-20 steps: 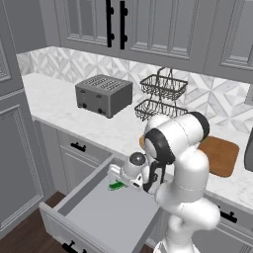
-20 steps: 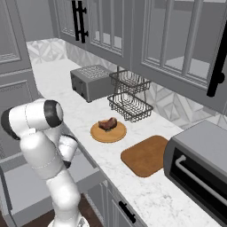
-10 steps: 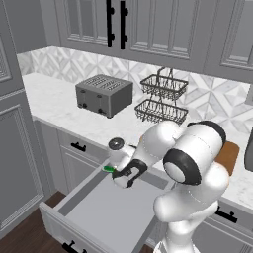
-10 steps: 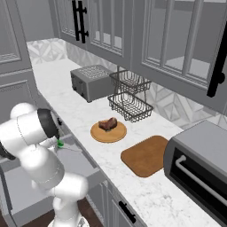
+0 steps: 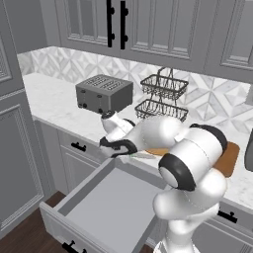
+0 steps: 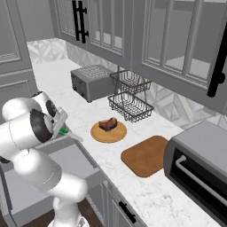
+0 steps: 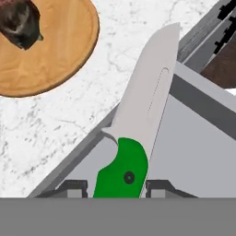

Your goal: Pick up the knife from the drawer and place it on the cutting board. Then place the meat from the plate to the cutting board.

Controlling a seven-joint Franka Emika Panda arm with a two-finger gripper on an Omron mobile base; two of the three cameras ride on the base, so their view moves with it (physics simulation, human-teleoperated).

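My gripper (image 7: 117, 189) is shut on the knife's green handle (image 7: 122, 173), and the grey blade (image 7: 148, 99) points away over the counter's edge. The knife (image 6: 67, 132) hangs above the back edge of the open drawer (image 5: 111, 200), held by the gripper (image 5: 122, 149). The round tan plate (image 6: 108, 133) carries the meat (image 6: 108, 124) on the counter to the right, and both also show in the hand view, plate (image 7: 55, 55) and meat (image 7: 18, 23). Further right lies the reddish-brown cutting board (image 6: 146, 155), bare. The arm hides most of the plate in the left base view.
A toaster (image 6: 93, 82) and a two-tier wire basket (image 6: 131, 97) stand at the back of the marble counter. A toaster oven (image 6: 199, 166) sits right of the board. Upper cabinets hang above. The drawer's flat grey inside (image 7: 198, 159) juts out below the counter.
The gripper has risen out of the drawer with the knife and swung up toward the counter edge, near the plate.
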